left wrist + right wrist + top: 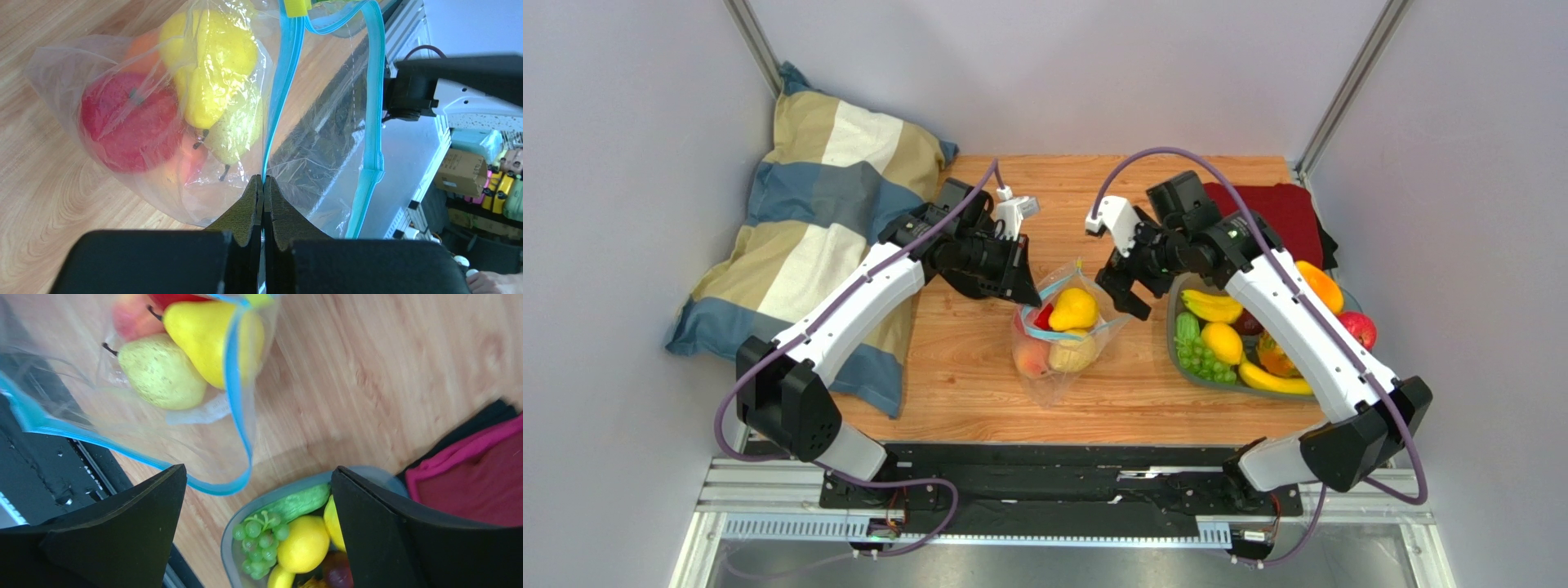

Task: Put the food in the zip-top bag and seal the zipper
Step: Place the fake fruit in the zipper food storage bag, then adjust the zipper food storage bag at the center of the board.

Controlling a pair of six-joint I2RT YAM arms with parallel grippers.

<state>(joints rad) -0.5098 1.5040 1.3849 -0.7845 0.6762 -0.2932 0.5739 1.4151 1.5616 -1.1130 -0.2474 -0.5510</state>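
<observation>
The left hand (263, 182) is clenched on the zipper (285, 73) of the bag (1065, 337) at its far-left lip. It lifts that edge so the mouth gapes rightward, while the bag sits in the middle of the bench (952, 368) with a pear (1074, 309) and red fruit (126, 122) already inside. The right hand (256, 478) hangs released and empty just right of the mouth, between bag and tray (1172, 337), about to close on the right lip of the bag's mouth.
</observation>
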